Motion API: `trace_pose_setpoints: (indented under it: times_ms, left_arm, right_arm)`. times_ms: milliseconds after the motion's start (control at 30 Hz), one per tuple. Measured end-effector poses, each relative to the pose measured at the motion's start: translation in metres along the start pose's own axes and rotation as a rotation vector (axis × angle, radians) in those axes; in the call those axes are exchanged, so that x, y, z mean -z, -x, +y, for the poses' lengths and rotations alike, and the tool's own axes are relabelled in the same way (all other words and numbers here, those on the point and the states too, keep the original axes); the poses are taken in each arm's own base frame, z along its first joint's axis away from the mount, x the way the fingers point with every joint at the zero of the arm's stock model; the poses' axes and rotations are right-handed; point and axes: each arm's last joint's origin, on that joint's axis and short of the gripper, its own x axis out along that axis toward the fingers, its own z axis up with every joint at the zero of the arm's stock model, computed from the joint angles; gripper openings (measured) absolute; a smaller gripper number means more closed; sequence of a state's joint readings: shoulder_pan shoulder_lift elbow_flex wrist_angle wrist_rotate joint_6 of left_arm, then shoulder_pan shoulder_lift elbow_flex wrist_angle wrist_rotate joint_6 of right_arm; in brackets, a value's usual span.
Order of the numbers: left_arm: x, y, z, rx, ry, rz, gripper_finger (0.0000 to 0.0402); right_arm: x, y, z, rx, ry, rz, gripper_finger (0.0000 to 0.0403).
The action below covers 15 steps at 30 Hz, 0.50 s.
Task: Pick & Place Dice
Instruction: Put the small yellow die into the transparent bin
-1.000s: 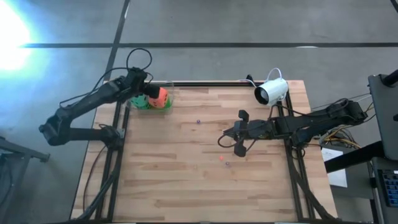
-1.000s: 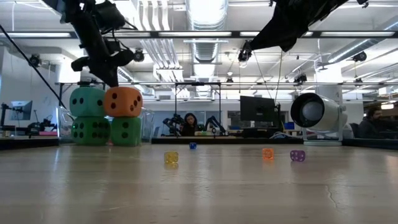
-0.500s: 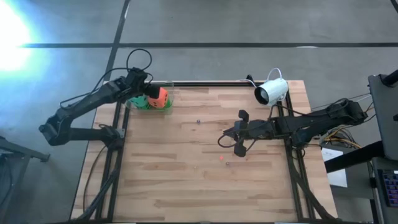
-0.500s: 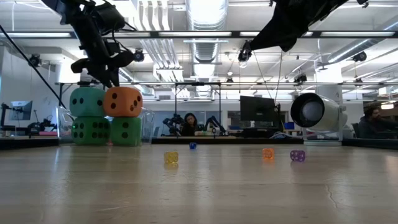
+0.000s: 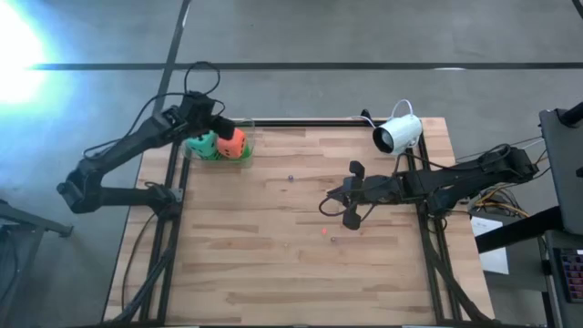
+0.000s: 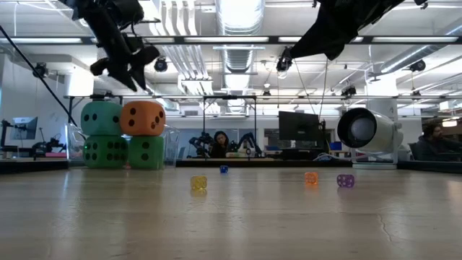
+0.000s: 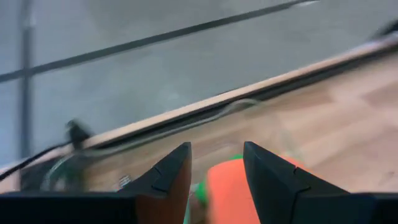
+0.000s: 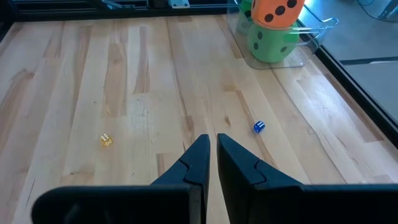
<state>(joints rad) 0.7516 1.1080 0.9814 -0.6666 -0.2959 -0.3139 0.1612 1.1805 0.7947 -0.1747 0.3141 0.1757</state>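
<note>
Lifted off the orange die (image 6: 143, 118), the left hand (image 6: 121, 66) hangs just above it, fingers parted and empty. That die tops the green stack (image 6: 119, 152) below; right hand (image 5: 351, 197) idles closed.

Robotics lab or open-plan engineering workspace. Exposed ceiling ducts (image 6: 238, 29) and strip lights across the top of the low view; monitors (image 6: 297, 128) and benches at centre; seated person (image 6: 220, 141) behind the wooden worktop (image 5: 301, 237); grey concrete floor (image 5: 346, 36).

Bright, even ceiling strip lights (image 6: 238, 40) — white glare at the high view's upper-left floor; the left wrist view is motion-blurred — shadows stay faint.
</note>
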Motion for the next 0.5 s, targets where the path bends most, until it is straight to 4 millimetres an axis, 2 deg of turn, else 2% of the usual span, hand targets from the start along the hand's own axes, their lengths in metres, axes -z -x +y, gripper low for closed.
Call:
trace_pose_setpoints:
  times_ms: [133, 233, 367, 500]
  left_arm:
    - [-0.009, 0.013, -0.013, 0.203, -0.094, 0.001, 0.0150]
    - [-0.004, 0.021, -0.032, 0.327, -0.205, 0.007, 0.0150]
    - [0.013, 0.039, -0.064, 0.440, -0.378, 0.002, 0.0150]
    - [0.040, 0.066, -0.098, 0.517, -0.544, -0.029, 0.0150]
  right_arm:
    - [0.000, 0.000, 0.000, 0.000, 0.000, 0.000, 0.0027]
    - [0.000, 0.000, 0.000, 0.000, 0.004, 0.000, 0.0027]
    - [0.000, 0.000, 0.000, 0.000, 0.004, 0.000, 0.0027]
    - [0.000, 0.000, 0.000, 0.000, 0.004, 0.000, 0.0027]
